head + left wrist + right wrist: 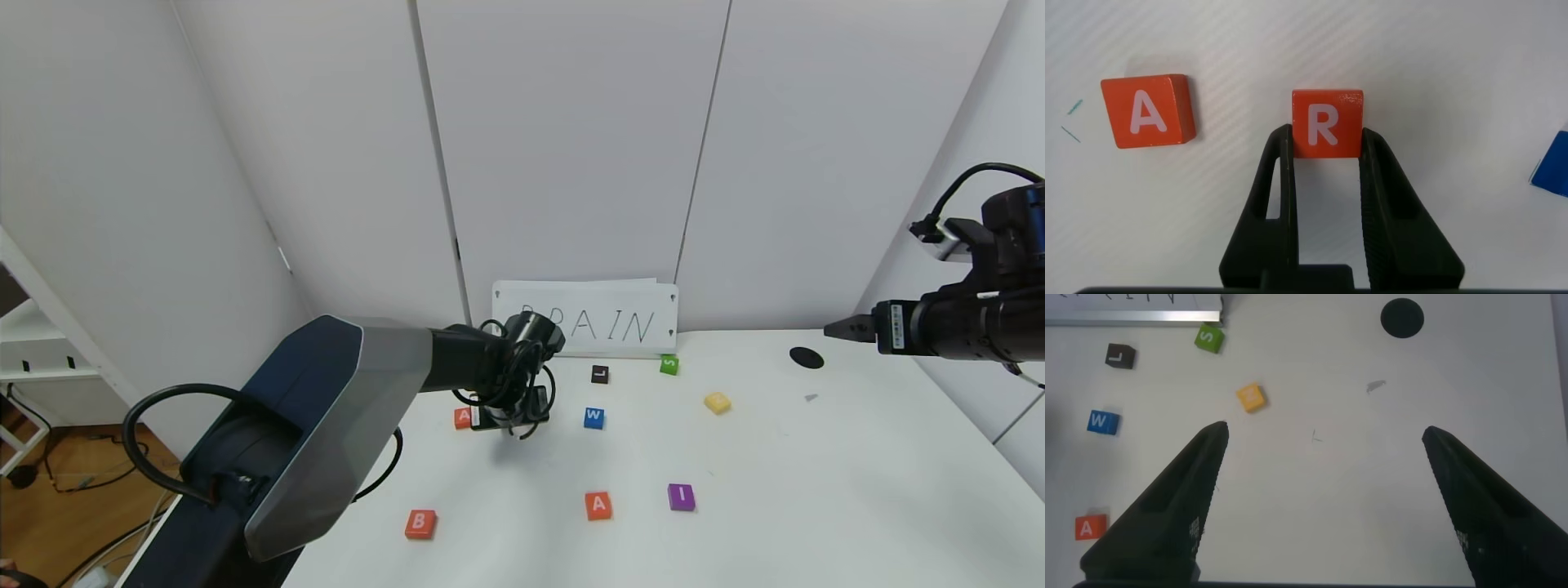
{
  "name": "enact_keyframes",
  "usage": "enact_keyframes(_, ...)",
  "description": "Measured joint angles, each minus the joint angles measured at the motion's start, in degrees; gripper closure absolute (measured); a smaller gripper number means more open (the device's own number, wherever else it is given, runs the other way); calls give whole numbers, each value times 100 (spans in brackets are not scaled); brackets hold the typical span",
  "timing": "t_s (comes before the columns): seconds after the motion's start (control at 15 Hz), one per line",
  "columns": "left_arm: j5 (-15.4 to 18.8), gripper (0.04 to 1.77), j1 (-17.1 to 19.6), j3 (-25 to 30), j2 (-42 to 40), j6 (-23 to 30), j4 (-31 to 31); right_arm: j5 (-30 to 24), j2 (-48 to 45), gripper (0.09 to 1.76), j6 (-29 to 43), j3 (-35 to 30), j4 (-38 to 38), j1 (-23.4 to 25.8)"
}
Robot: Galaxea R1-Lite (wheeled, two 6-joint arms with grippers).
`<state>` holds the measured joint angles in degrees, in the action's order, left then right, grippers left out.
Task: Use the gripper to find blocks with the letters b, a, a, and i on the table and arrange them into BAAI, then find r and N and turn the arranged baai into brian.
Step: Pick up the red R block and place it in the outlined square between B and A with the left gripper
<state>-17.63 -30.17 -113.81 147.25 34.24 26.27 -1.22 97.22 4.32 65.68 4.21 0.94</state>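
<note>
The left hand (1327,155) pinches the R tile (1327,122) at centre frame on the counter (735,490), letter upright toward the wrist camera. The right hand (1323,506) hangs spread at right.

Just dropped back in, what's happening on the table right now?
The left gripper is down on the white table, its fingers either side of the orange-red R tile, beside an orange-red A tile. The orange-red B tile, second A tile and purple I tile lie spaced along the near side. The right gripper hovers open, idle.
</note>
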Motion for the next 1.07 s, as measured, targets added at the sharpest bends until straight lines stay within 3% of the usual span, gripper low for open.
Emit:
enact_keyframes(0.67,-7,131,7,41,-180,24,112,2,0,14,4,16,0,2)
enact_keyframes(1.07,-18,131,-22,221,-602,123,646,0,0,14,2,22,0,2)
